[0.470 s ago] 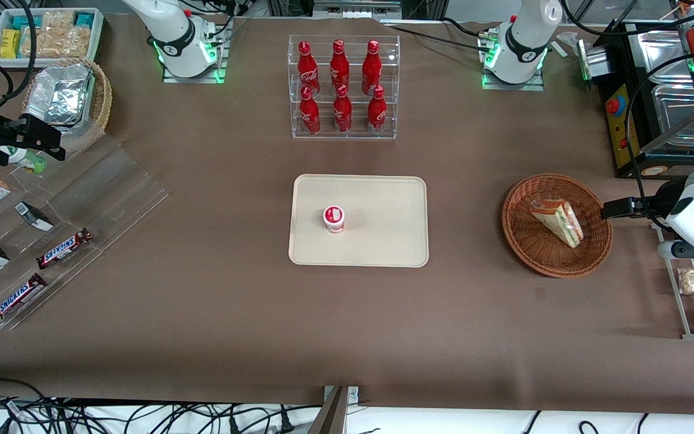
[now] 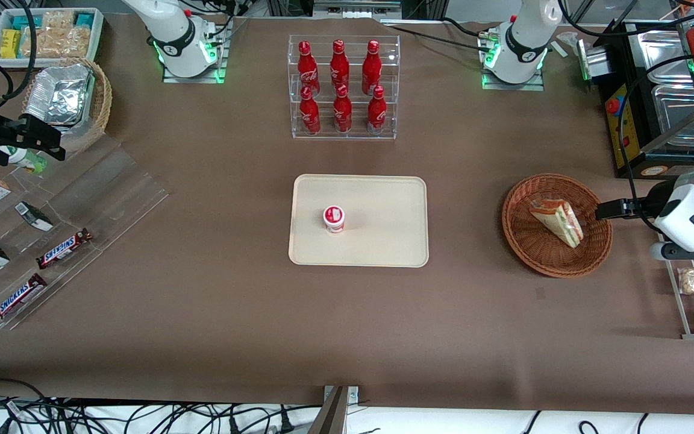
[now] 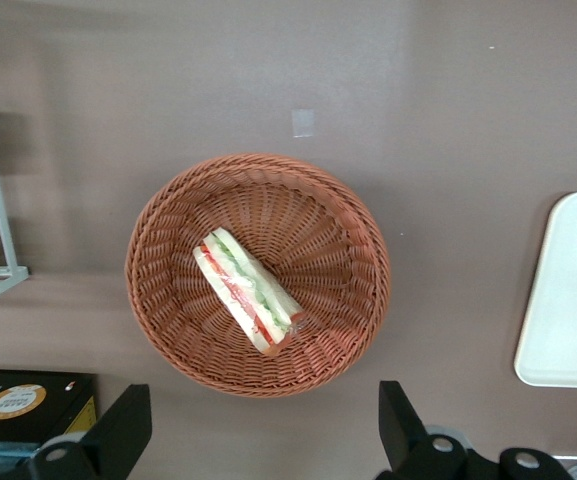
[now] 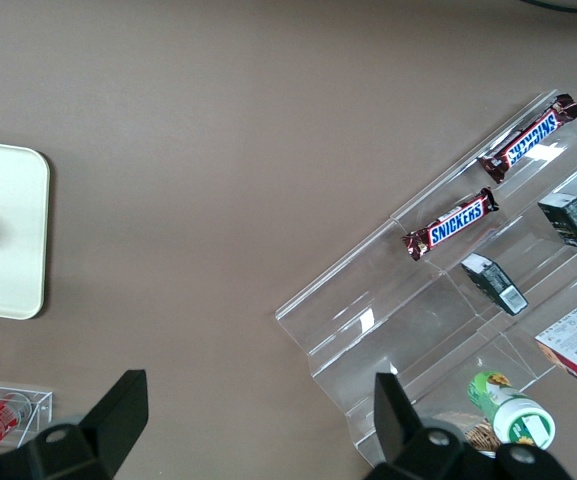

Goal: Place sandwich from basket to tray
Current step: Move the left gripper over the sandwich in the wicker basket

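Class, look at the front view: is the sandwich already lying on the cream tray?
No, the sandwich lies in the wicker basket, while the tray holds only a small cup; the open gripper hovers beside the basket.

white rounded left arm casing with a dark button patch, black hand (image 2: 601, 210) with blocky black fingers (image 3: 120, 428), black cable looping off, green-lit base

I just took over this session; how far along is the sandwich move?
Nothing is done yet: the sandwich lies in the basket. In hand: the end effector hovers open above the basket, holding nothing. Left: descend, grasp the sandwich, carry it to the tray, which holds only a small red-lidded cup.
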Motion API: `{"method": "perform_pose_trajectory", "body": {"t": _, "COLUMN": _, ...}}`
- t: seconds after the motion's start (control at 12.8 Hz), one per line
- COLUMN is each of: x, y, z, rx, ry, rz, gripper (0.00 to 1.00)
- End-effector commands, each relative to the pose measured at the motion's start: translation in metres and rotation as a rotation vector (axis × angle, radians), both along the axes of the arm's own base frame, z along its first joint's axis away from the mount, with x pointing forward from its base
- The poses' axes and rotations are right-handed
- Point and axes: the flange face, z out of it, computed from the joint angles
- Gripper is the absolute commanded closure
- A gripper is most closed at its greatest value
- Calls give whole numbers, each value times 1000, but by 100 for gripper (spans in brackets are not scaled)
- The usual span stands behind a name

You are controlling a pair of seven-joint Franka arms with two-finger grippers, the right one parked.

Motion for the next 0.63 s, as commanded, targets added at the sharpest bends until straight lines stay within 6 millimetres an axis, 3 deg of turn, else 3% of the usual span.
{"method": "perform_pose_trajectory", "body": {"t": 0.0, "x": 1, "y": 10, "z": 0, "rx": 47, "ry": 14, "rz": 43, "gripper": 0}}
{"method": "perform_pose_trajectory", "body": {"t": 0.16, "x": -2, "y": 32, "z": 2, "rx": 40, "ry": 15, "rz": 109, "gripper": 0}}
{"method": "perform_pose_trajectory", "body": {"t": 0.39, "x": -9, "y": 31, "z": -16, "rx": 112, "ry": 68, "rz": 388, "gripper": 0}}
{"method": "perform_pose_trajectory", "body": {"t": 0.55, "x": -19, "y": 36, "z": -18, "rx": 109, "ry": 51, "rz": 414, "gripper": 0}}
